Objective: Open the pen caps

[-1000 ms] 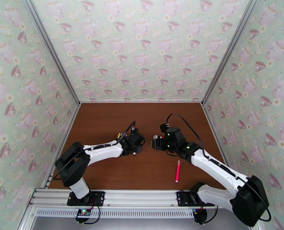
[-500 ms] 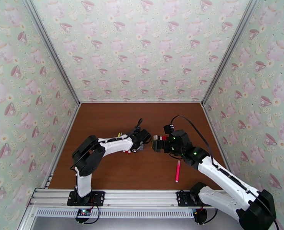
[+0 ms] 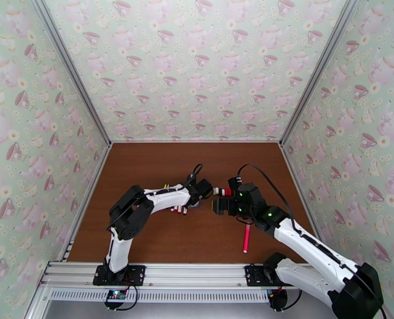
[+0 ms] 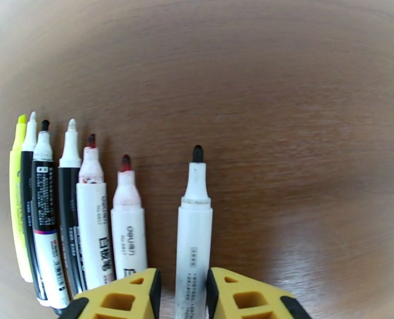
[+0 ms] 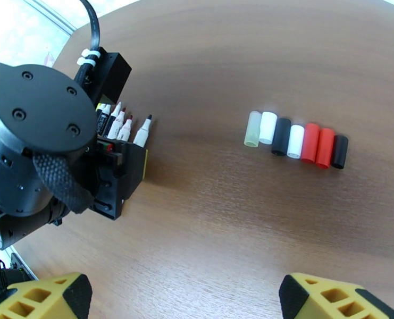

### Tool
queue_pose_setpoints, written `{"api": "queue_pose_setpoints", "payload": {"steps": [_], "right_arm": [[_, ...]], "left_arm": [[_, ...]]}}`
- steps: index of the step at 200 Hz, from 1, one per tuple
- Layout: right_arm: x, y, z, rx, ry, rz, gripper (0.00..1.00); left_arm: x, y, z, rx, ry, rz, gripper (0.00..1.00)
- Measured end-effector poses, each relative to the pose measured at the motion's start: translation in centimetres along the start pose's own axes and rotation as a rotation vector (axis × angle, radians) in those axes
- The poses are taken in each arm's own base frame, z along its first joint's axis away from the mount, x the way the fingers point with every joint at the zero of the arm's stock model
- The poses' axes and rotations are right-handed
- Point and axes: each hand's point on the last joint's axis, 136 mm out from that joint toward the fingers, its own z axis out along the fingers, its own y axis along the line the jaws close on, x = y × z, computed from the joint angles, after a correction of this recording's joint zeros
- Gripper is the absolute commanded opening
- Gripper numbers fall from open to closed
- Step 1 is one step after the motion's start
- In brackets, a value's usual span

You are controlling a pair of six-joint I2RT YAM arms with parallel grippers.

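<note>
I'm looking down the left gripper (image 4: 182, 280): its fingers are standing narrowly parted astride the black-tipped white pen (image 4: 194, 219), not clamping it. That pen is lying just right of six more uncapped pens (image 4: 85, 208) on the worktop (image 4: 303, 128). The pen caps (image 5: 296, 140) are sitting in a tidy row of seven, well apart from them. The right gripper (image 5: 186, 296) is hanging wide open, holding nothing.

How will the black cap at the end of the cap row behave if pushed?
The black cap is a short smooth cylinder lying on its side on the table, so it would probably roll. It looks like small plastic, so likely light and quick to skitter. A red cap lies close beside it, so a push that way may shift it too.
</note>
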Motion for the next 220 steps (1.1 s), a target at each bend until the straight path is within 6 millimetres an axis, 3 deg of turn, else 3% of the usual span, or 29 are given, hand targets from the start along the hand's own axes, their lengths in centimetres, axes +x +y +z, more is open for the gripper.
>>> {"api": "queue_pose_setpoints", "payload": {"steps": [54, 92, 151, 172, 220], "right_arm": [[0.3, -1.2, 0.0, 0.065, 0.005, 0.043, 0.99], [1.1, -3.3, -0.3, 0.176, 0.017, 0.12, 0.81], [2.8, -7.9, -1.6, 0.359, 0.054, 0.279, 0.56], [3.3, -9.7, -1.9, 0.402, 0.049, 0.336, 0.53], [6.6, -14.4, -1.8, 0.528, 0.114, 0.45, 0.46]], "left_arm": [[0.2, 0.6, 0.0, -0.028, 0.004, 0.011, 0.29], [-0.5, 0.7, -1.0, -0.012, -0.014, -0.002, 0.29], [-1.7, 0.6, -4.6, 0.146, -0.085, -0.082, 0.3], [-1.3, 0.3, -6.1, 0.267, -0.11, -0.115, 0.33], [-1.5, -1.5, -11.0, 0.592, -0.189, -0.157, 0.38]]}}
